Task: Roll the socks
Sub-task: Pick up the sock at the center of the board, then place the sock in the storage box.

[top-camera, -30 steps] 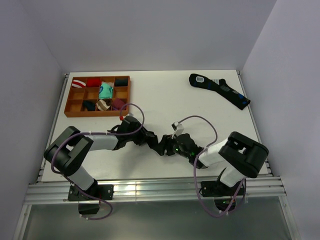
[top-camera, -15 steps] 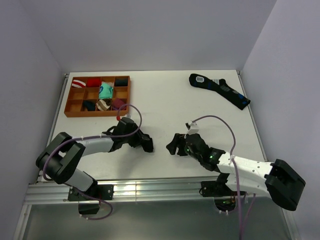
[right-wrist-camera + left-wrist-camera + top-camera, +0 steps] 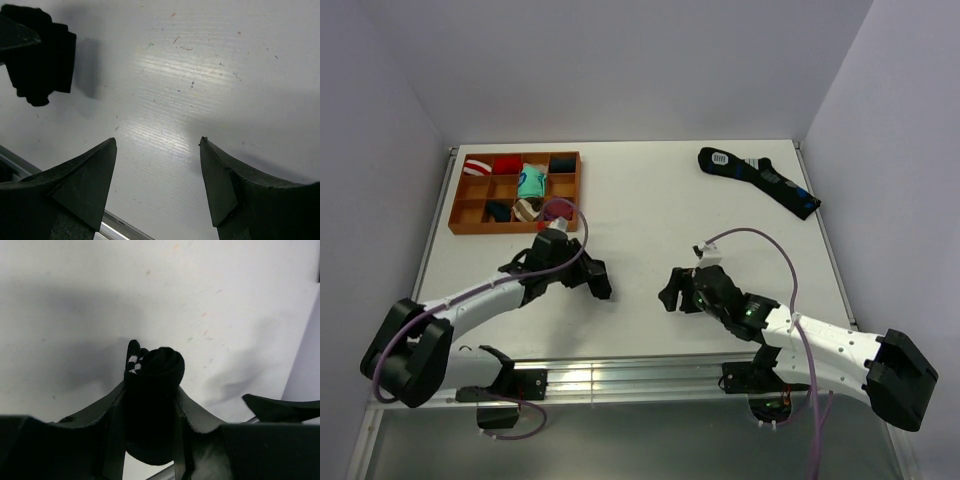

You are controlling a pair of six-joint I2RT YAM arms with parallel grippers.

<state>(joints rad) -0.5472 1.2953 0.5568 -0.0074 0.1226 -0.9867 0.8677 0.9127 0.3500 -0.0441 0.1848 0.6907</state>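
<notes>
From overhead you cannot make out what the left tool [image 3: 595, 281] carries; low and left of centre it reads as one dark lump. The left wrist view settles it: that tool is pinching a rolled sock [image 3: 156, 365], black with small white marks on a flap at its upper left. The lower part of the roll is lost among the dark fingers [image 3: 100, 407], so how deep it sits is hidden from you, and you cannot tell whether it touches the tabletop [image 3: 650, 190]. The right tool [image 3: 157, 142] is spread wide with only bare tabletop between its tips. In the upper left of the right wrist view a black blocky mass is cut off by the frame edge; it is the left tool, too dark to separate sock from finger. Overhead, the two tools sit near each other with a strip of bare tabletop between them, and the front rail [image 3: 640, 375] runs just below both. The flat socks [image 3: 760, 178] lie at the upper right, close to the tabletop's right edge and well apart from both tools. The tray [image 3: 515, 229] sits at the upper left near the left edge, with rolls in several compartments, too small to count. The middle and upper middle of the tabletop lie open.
</notes>
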